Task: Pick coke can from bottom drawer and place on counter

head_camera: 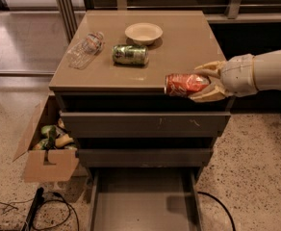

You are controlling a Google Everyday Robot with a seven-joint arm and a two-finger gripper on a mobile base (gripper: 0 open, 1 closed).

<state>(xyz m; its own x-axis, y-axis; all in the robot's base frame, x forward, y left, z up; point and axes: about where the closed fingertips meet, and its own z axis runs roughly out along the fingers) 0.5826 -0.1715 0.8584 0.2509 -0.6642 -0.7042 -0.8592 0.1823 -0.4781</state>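
We note gripper (199, 85) clamped round coke can (181, 84) at counter (179, 52) front edge, right side; can's long axis horizontal, pointing left; counter surface just beyond can; bottom drawer (140, 203) open below.

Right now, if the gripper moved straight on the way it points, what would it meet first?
The gripper, holding the coke can, points toward the picture's left, along the counter's front edge. That strip looks free; the green can lies further back. Depth is unclear, so it might touch the edge.
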